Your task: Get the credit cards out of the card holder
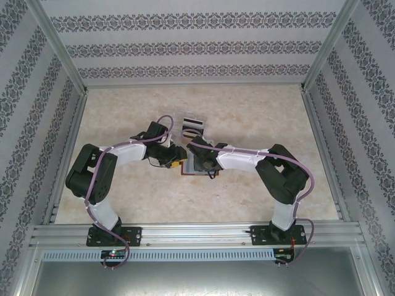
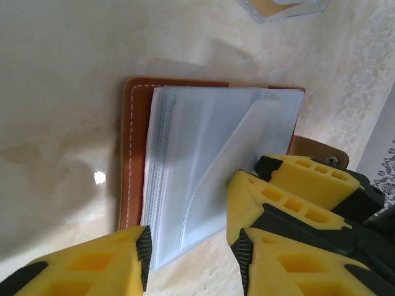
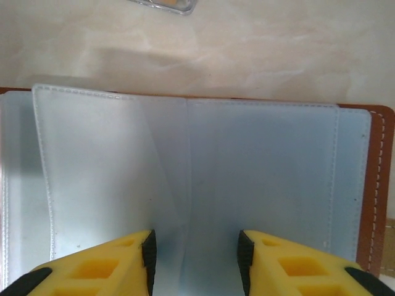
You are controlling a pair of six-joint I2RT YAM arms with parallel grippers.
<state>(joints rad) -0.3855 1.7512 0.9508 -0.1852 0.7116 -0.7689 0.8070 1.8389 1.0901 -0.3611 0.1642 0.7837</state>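
The card holder (image 2: pixel 128 154) is a brown leather wallet lying open on the table, its clear plastic sleeves (image 2: pixel 210 142) fanned up. In the top view both arms meet over the card holder (image 1: pixel 188 173). My left gripper (image 2: pixel 192 259) is open at the sleeves' near edge, with their corner beside its left pad. My right gripper (image 3: pixel 196 262) is open just above the sleeves (image 3: pixel 259 179), a raised fold between its jaws. Its yellow fingers (image 2: pixel 256 197) press in from the right in the left wrist view. Credit cards (image 1: pixel 193 123) lie on the table behind the holder.
The marble-patterned tabletop (image 1: pixel 123 105) is ringed by metal posts and patterned walls. A clear plastic box's edge (image 3: pixel 163 5) pokes in at the top of the right wrist view. The aluminium rail (image 1: pixel 197 233) with both arm bases runs along the near edge.
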